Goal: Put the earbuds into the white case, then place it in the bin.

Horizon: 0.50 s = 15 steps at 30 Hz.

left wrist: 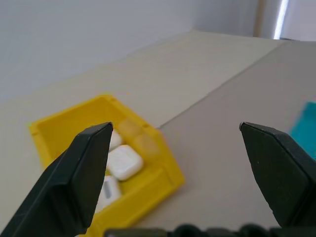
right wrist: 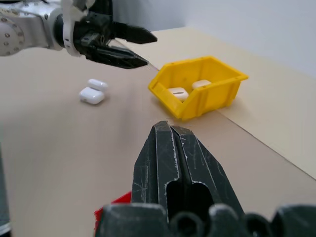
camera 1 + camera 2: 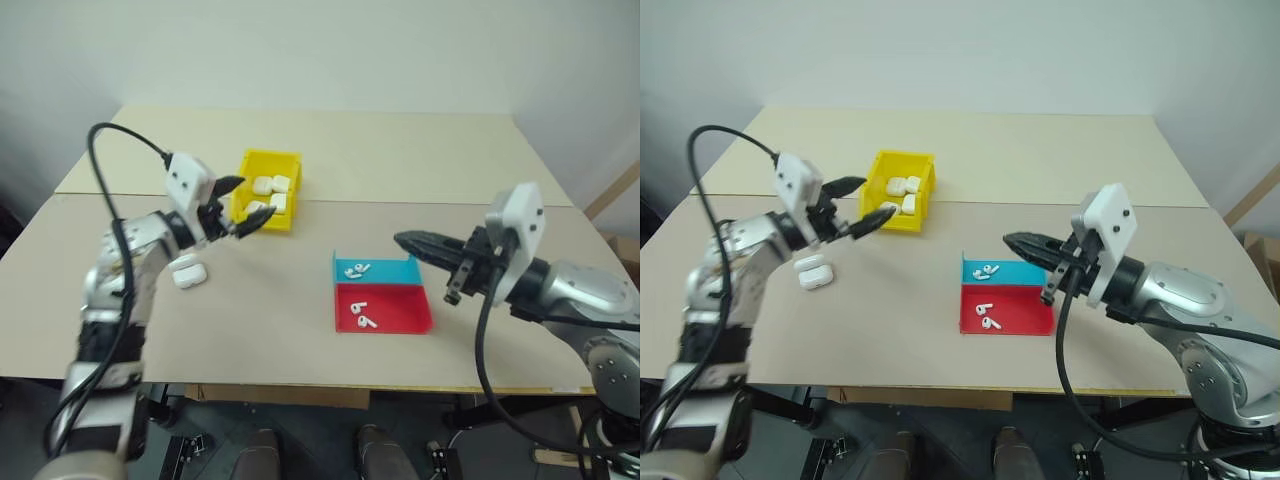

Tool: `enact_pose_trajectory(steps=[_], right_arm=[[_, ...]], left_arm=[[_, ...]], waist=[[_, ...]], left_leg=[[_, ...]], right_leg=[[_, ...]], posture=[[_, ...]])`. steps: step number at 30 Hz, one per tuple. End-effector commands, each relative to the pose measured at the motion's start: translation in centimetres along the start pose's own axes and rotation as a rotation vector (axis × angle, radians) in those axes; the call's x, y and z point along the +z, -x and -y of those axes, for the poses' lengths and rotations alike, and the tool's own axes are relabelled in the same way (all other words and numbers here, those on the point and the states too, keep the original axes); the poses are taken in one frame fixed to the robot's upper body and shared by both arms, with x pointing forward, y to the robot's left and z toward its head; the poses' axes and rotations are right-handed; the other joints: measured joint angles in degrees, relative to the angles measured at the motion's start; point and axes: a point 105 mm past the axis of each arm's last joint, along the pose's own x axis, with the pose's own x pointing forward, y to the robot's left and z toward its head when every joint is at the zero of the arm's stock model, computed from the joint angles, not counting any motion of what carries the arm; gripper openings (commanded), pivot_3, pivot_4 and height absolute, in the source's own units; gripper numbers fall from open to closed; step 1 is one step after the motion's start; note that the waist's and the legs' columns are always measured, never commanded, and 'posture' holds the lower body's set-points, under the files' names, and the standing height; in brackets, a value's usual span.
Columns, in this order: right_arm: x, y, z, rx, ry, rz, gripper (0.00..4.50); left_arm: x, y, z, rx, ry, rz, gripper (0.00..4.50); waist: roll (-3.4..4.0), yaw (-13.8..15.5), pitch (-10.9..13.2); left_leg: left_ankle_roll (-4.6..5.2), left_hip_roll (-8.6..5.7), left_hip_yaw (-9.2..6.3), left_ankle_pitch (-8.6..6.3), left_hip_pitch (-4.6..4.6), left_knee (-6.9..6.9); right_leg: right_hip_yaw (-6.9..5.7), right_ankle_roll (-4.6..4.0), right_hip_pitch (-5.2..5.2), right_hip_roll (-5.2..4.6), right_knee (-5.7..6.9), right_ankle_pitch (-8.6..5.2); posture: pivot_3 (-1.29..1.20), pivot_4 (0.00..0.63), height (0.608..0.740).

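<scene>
Pale tabletop [image 3: 300,330] runs out from my seat toward a blank wall, and I read it near to far. Closest, at about five o'clock from centre, the red tray [image 3: 385,307] holds two earbuds [image 3: 362,315], with more in the blue tray [image 3: 375,269] touching its far edge. My right gripper [image 3: 420,243] hovers just beside them at three o'clock, fingers pressed shut on nothing. At nine o'clock two white cases [image 3: 187,272] lie loose on the table. Just beyond, my left gripper [image 3: 243,203] hangs level with its fingers spread wide and empty, at the near-left corner of the bin [image 3: 266,189], which sits at eleven o'clock with several cases inside. I judge one cycle finished; to do the next well, I would drop the left gripper squarely over one loose case, closing across its narrow sides, well clear of its neighbour.
</scene>
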Motion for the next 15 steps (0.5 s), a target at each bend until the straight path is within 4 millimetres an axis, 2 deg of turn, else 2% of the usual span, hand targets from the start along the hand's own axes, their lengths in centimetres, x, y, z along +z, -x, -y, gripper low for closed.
enact_pose_trajectory(steps=[1, 6, 9, 15], right_arm=[[0.6, 1.4, -0.4, 0.043, 0.047, 0.009, 0.0], [-0.2, 2.4, -0.9, 0.121, 0.084, -0.055, 0.0], [-0.1, 2.7, -0.9, 0.15, 0.097, -0.056, 0.0], [-0.3, 3.0, -1.0, 0.188, 0.104, -0.074, 0.0]], left_arm=[[2.9, 2.8, 3.1, -0.19, -0.012, 0.068, 4.48], [3.9, 6.1, 6.3, -0.373, 0.049, 0.032, 4.48], [4.3, 6.6, 7.0, -0.39, 0.042, 0.023, 4.48], [4.4, 6.7, 7.1, -0.375, 0.059, -0.007, 4.48]], waist=[[0.0, -0.1, 0.0], [0.0, -0.2, 0.0], [-0.01, 0.0, 0.0], [-0.01, 0.0, 0.0]], left_leg=[[0.0, 0.01, 0.02, 0.0, 0.0, 0.0], [0.0, 0.04, 0.04, 0.0, 0.11, 0.01], [0.0, 0.05, 0.06, 0.0, 0.18, 0.01], [0.01, 0.04, 0.06, 0.0, 0.15, 0.01]], right_leg=[[0.0, -0.01, -0.02, 0.0, 0.01, -0.01], [0.0, 0.01, 0.06, 0.03, 0.03, -0.03], [0.0, 0.03, 0.17, 0.03, 0.0, -0.04], [0.0, 0.02, 0.16, 0.04, -0.04, -0.04]], posture=[[0.0, 0.15, 0.74], [0.0, 0.15, 0.74], [0.0, 0.15, 0.74], [0.0, 0.15, 0.74]])
